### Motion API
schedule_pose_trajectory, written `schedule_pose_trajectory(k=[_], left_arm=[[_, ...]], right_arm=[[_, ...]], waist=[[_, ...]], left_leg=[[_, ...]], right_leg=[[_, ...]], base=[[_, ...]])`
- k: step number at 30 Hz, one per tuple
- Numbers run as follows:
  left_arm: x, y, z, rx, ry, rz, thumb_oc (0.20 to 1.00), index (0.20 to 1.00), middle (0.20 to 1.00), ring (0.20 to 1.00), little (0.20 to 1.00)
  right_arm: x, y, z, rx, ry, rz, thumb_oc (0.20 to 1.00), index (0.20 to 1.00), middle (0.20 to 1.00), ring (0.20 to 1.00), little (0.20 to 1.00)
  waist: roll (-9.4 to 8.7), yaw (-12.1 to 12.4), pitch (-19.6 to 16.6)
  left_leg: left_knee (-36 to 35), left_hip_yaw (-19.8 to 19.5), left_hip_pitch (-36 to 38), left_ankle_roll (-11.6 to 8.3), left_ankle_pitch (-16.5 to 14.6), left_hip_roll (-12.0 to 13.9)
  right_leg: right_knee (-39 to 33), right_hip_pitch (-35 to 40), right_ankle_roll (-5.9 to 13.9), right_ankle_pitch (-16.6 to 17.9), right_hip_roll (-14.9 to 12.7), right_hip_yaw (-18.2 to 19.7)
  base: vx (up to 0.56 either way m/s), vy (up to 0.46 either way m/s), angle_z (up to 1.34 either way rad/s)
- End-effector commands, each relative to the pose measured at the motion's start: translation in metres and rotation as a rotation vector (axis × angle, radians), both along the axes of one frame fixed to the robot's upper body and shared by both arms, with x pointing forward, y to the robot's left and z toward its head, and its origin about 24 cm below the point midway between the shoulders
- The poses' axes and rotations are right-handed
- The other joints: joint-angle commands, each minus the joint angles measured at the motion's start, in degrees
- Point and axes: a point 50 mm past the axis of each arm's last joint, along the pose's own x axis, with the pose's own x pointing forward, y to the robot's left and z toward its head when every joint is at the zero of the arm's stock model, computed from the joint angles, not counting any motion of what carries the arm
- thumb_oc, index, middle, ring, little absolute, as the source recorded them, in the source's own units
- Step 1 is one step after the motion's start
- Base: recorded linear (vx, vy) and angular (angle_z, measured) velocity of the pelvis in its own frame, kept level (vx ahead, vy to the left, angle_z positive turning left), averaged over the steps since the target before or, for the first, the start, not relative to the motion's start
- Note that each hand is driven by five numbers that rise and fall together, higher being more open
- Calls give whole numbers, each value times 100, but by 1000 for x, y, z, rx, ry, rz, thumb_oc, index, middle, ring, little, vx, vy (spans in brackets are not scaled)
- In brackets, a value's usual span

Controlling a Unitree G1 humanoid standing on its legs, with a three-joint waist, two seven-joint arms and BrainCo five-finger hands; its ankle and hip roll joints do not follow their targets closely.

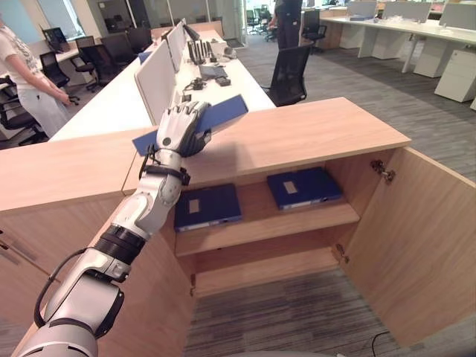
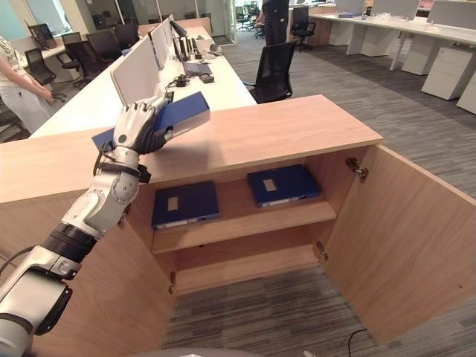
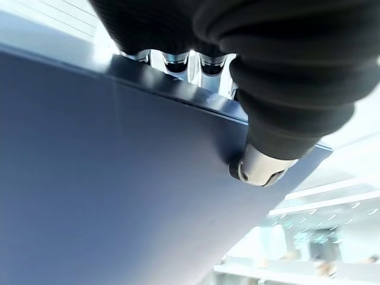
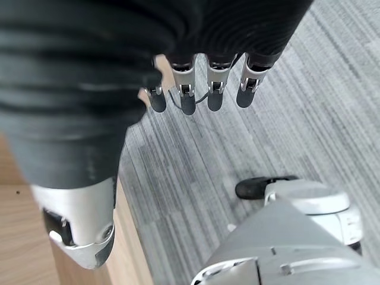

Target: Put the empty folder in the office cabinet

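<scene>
A flat blue folder [image 1: 223, 113] is held at a tilt over the back left of the wooden cabinet top [image 1: 297, 134]. My left hand [image 1: 178, 128] is shut on it. In the left wrist view the thumb [image 3: 261, 169] presses one face of the folder [image 3: 107, 178] and the fingers curl over its far edge. Below, the cabinet stands open, and two more blue folders [image 1: 207, 206] [image 1: 303, 187] lie flat side by side on its upper shelf. My right hand [image 4: 202, 89] hangs over the grey carpet beside the cabinet with relaxed fingers and holds nothing.
The cabinet's right door [image 1: 416, 238] is swung wide open toward me. Behind the cabinet runs a white desk [image 1: 111, 104] with screens and a black office chair [image 1: 290, 71]. One person [image 1: 26, 74] stands at the far left, another [image 1: 286, 18] at the back.
</scene>
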Motion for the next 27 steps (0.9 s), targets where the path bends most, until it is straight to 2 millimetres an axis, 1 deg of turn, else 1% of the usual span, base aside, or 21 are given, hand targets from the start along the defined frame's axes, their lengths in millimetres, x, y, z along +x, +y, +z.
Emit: schedule_pose_trajectory(k=[1,4,5,7,8,11,12,13,14,15,17,21,23,27], left_arm=[[-1,8,86,-100,-280,-21,200,200,200,200,200],[-9,3,100,-172,-324,-99,200,200,200,200,200],[-14,1,108,-223,-346,-150,200,200,200,200,200],[-17,0,111,-251,-352,-174,200,200,200,200,200],[-22,-2,116,-324,-354,-244,200,200,200,200,200],[-25,-2,118,-371,-351,-282,200,200,200,200,200],[-28,-2,120,-419,-345,-317,200,200,200,200,200],[-32,-4,122,-496,-331,-392,200,200,200,200,200],[-32,-3,122,-498,-330,-393,200,200,200,200,200],[-42,-4,124,-642,-315,-539,200,200,200,200,200],[-46,-3,124,-673,-311,-574,200,200,200,200,200],[-57,-1,119,-811,-283,-709,200,200,200,200,200],[-63,0,114,-876,-267,-770,200,200,200,200,200],[-70,2,105,-1002,-243,-853,200,200,200,200,200]], right_arm=[[9,3,-1,16,-10,-32,1000,1000,1000,1000,1000],[12,3,-1,18,-24,-31,1000,1000,1000,1000,1000],[14,4,-1,22,-32,-29,1000,1000,1000,1000,1000],[15,4,-1,22,-35,-29,1000,1000,1000,1000,1000],[19,5,0,26,-46,-25,1000,1000,1000,1000,1000],[21,5,0,27,-54,-22,1000,1000,1000,1000,1000],[23,6,0,29,-61,-17,1000,1000,1000,1000,1000],[29,9,1,38,-83,-7,1000,1000,1000,1000,1000],[29,8,1,37,-83,-6,1000,1000,1000,1000,1000],[43,16,2,62,-133,11,1000,1000,1000,1000,1000],[46,18,2,69,-148,15,1000,1000,1000,1000,1000],[67,32,5,118,-233,31,1000,1000,1000,1000,1000],[79,41,8,151,-288,38,1000,1000,1000,1000,1000],[111,69,20,266,-449,50,1000,1000,1000,1000,1000]], waist=[[-89,141,-160],[-84,163,-166],[-81,179,-178],[-78,181,-184],[-81,202,-187],[-77,206,-188],[-72,214,-191],[-73,239,-190],[-68,236,-191],[-69,277,-192],[-66,284,-197],[-70,334,-182],[-74,356,-183],[-93,389,-166]], left_leg=[[69,-416,38,-399,-275,368],[69,-447,32,-392,-274,360],[69,-466,30,-388,-275,347],[69,-472,28,-387,-274,342],[70,-489,22,-382,-268,339],[71,-496,20,-379,-267,334],[69,-503,17,-376,-268,330],[71,-518,11,-372,-263,327],[71,-518,10,-372,-263,327],[72,-550,-12,-362,-260,315],[71,-563,-16,-360,-259,312],[72,-597,-33,-351,-255,305],[71,-605,-40,-347,-256,304],[74,-613,-65,-343,-246,297]], right_leg=[[213,-236,501,-234,-304,138],[225,-228,499,-235,-311,135],[232,-226,499,-239,-308,124],[231,-223,499,-240,-308,116],[243,-225,495,-239,-311,105],[252,-232,493,-240,-313,102],[253,-234,490,-239,-314,99],[258,-240,486,-236,-317,96],[258,-241,486,-236,-317,96],[266,-245,477,-240,-312,78],[265,-244,473,-240,-312,75],[270,-261,470,-234,-314,69],[268,-264,465,-228,-319,67],[273,-286,453,-216,-328,77]], base=[[0,0,0],[0,0,0],[0,0,0],[0,0,0],[0,0,0],[-3,2,1],[-16,7,4],[-16,7,4],[-20,0,6],[-9,-4,8],[-14,-3,9],[-10,2,4],[0,0,0],[0,0,0]])
